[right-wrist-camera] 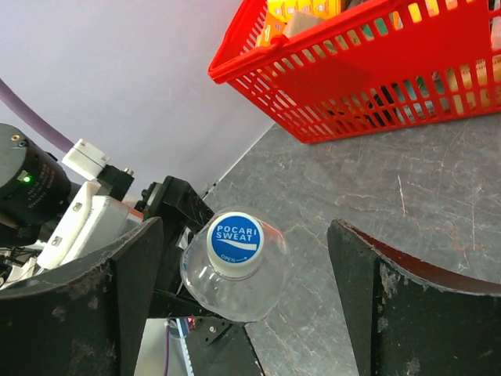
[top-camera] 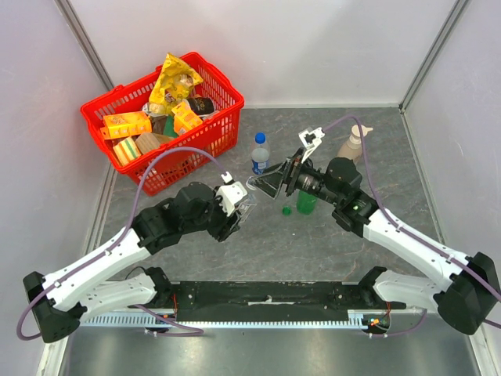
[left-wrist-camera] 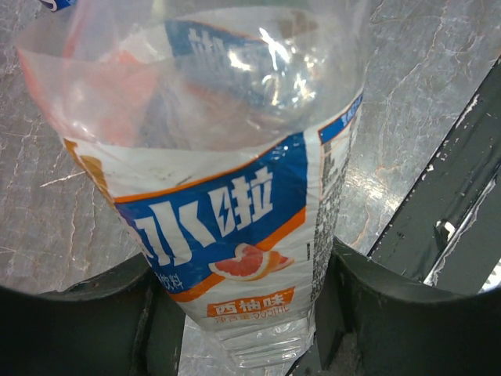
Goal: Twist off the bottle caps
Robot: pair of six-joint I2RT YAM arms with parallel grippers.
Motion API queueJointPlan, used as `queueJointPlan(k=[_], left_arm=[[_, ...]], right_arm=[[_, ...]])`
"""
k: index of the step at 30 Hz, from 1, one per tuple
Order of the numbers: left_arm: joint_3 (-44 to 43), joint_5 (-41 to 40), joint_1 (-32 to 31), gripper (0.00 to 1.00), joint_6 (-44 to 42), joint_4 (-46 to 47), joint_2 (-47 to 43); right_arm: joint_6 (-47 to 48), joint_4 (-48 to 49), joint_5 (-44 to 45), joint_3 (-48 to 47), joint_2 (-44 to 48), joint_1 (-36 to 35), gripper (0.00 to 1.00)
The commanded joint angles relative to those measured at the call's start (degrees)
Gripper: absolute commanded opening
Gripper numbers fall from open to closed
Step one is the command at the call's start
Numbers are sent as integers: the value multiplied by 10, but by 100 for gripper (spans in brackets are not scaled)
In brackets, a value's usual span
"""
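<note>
My left gripper (top-camera: 235,207) (left-wrist-camera: 243,294) is shut on the lower body of a clear bottle (top-camera: 246,197) (left-wrist-camera: 227,157) with a blue, white and orange label, tilted toward the right arm. Its blue-and-white cap (right-wrist-camera: 235,243) reads POCARI SWEAT and sits on the neck. My right gripper (top-camera: 266,182) (right-wrist-camera: 244,229) is open, with a finger on each side of that cap and gaps on both sides. A blue-labelled bottle (top-camera: 260,157) with a blue cap (top-camera: 260,139) stands behind. A green bottle (top-camera: 306,203) stands under the right wrist, with a small green cap (top-camera: 287,210) on the table beside it.
A red basket (top-camera: 215,133) (right-wrist-camera: 352,86) of groceries stands at the back left. A beige pump-dispenser bottle (top-camera: 354,143) stands at the back right. The black base rail (top-camera: 258,296) (left-wrist-camera: 446,211) runs along the near edge. Grey walls close in the table.
</note>
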State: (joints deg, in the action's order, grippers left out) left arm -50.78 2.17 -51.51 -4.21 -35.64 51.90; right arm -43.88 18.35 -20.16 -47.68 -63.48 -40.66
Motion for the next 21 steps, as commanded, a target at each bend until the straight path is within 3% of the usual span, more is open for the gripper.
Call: queueJointPlan(k=[1,10,21], left_arm=[[-1,-16,-1,2,9,15,0],[0,-20,-1,2,9,15,10],[-5,-20,-1,2,7,11,20]], right_arm=[[-9,20,-9,3,-15,0,89],[-14,30,-37,0,-35,-1,79],[-19,36,-66,-9,-48,0,52]])
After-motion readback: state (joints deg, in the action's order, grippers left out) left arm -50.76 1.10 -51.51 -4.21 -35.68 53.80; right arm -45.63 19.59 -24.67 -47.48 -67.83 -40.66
